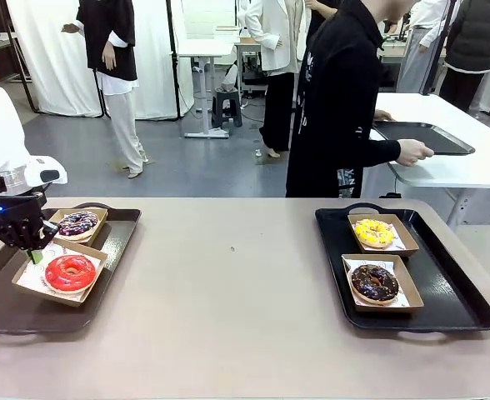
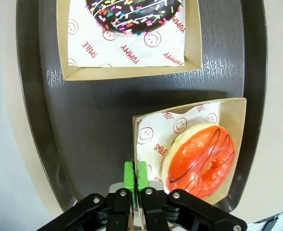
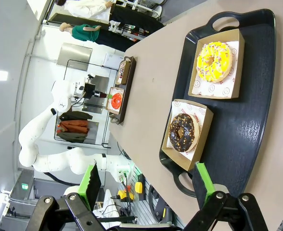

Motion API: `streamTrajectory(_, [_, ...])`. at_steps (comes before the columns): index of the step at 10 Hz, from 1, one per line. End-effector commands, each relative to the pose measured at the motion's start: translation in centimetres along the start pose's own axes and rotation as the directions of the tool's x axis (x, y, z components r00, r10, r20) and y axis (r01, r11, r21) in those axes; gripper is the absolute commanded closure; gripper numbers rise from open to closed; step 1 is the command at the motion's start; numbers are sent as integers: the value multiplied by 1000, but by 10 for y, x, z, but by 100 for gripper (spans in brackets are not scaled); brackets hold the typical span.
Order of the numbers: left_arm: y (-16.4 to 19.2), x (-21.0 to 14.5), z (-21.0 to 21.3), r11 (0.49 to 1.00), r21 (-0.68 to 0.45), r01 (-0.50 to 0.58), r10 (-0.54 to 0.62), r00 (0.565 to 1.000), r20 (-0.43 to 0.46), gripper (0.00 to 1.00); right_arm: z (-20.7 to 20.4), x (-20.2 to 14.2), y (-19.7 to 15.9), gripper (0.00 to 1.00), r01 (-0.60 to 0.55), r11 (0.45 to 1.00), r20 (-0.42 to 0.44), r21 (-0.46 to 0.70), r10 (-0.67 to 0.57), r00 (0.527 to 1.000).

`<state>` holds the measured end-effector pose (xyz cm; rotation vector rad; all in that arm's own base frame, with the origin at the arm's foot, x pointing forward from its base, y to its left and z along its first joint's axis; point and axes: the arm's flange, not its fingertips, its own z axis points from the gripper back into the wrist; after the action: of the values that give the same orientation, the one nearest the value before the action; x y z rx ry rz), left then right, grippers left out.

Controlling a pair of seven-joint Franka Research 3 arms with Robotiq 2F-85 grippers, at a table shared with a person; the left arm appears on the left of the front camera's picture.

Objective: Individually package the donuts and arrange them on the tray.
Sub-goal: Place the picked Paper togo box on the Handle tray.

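The left hand (image 1: 35, 252) pinches the near corner of the paper box (image 2: 146, 144) holding the red donut (image 1: 70, 272), which sits at 7 o'clock on the surface (image 1: 228, 300) inside the left tray (image 1: 3, 308), with the purple sprinkled donut (image 1: 77, 222) boxed just behind it. At 4 o'clock, the right tray (image 1: 453, 292) carries the boxed yellow donut (image 1: 374, 233) and chocolate donut (image 1: 375, 282). The right hand (image 3: 146, 180) hangs off to the side of that tray, fingers spread wide
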<state>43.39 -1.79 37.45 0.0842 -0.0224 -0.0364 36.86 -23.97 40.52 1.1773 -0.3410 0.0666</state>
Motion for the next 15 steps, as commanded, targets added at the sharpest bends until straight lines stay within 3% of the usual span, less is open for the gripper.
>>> streamTrajectory(1, [1,-1,-3,999,37,22,-23,1000,20,40,0,-1,0,0,-1,1000,0,7,1,1000])
streamTrajectory(2, [2,-2,-3,999,36,21,-22,1000,18,0,0,-1,0,0,-1,1000,0,7,1,1000])
streamTrajectory(3, [2,-4,-3,999,32,20,-20,1000,18,38,0,-1,0,0,-1,1000,0,7,1,1000])
streamTrajectory(4, [3,-5,-1,1000,27,16,-16,1000,15,0,0,-1,0,0,-1,1000,0,7,1,1000])
streamTrajectory(7, [8,-14,14,1000,-28,13,-12,1000,24,0,0,-1,0,0,-1,1000,0,7,1,1000])
streamTrajectory(8, [10,-18,20,998,-61,14,-13,1000,20,30,0,-1,0,0,-1,1000,0,7,1,1000])
streamTrajectory(9, [13,-20,26,994,-109,19,-16,999,30,21,0,-1,0,0,-1,1000,0,7,1,1000])
streamTrajectory(10, [19,-21,35,978,-208,17,-18,1000,-2,21,0,-1,0,0,-1,1000,0,7,1,1000])
streamTrajectory(11, [29,-22,46,949,-315,-18,7,999,-35,21,0,-1,0,0,-1,1000,0,7,1,1000])
streamTrajectory(12, [50,-26,59,895,-446,-14,9,1000,-12,21,0,-1,0,0,-1,1000,0,7,1,1000])
streamTrajectory(15, [142,-43,83,667,-745,-4,131,985,113,21,0,-1,0,0,-1,1000,0,7,1,1000])
